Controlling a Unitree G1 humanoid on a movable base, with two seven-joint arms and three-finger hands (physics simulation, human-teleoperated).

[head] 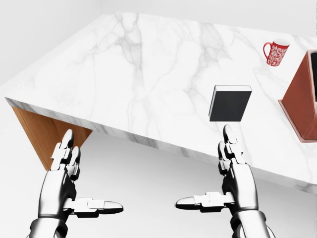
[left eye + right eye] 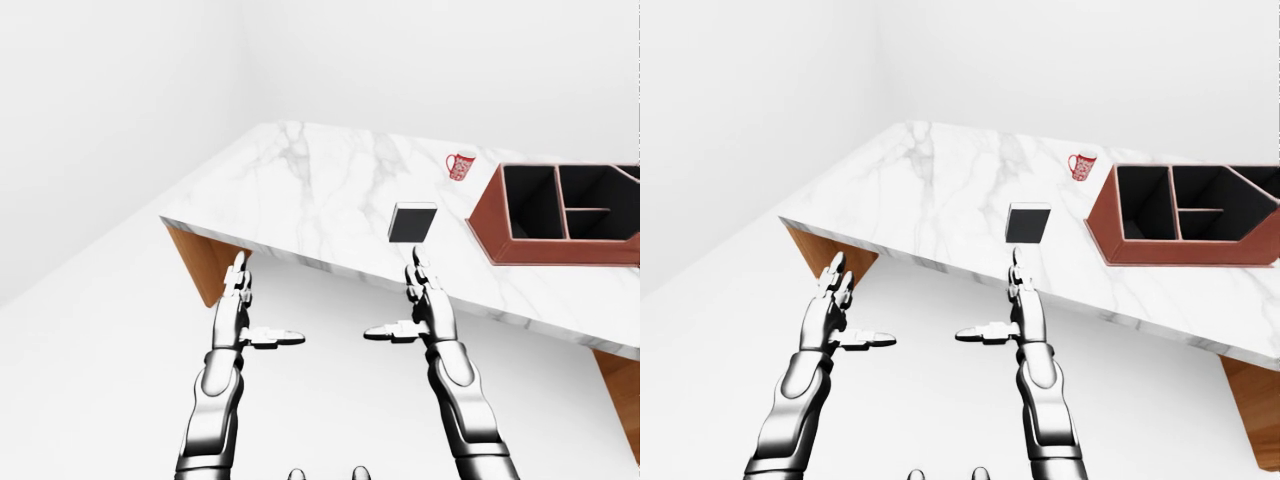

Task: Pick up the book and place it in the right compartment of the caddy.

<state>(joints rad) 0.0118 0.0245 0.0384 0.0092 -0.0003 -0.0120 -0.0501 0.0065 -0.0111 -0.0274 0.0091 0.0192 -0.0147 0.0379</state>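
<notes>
A black book (image 1: 230,103) with a white page edge stands upright on the white marble counter (image 1: 148,64), right of centre in the head view. The red-brown caddy (image 2: 1180,250) with black compartments stands to the book's right; the head view cuts off all but its left wall. Both hands hover over the floor, short of the counter's near edge. My left hand (image 1: 89,173) is open, fingers straight and thumb out sideways. My right hand (image 1: 205,168) is open the same way, its fingertips just below the book in the picture. Neither touches anything.
A red patterned mug (image 1: 275,52) stands on the counter above the book, near the caddy's left end. The counter's wooden side panel (image 1: 44,134) shows under its left corner. White floor and white walls surround the counter.
</notes>
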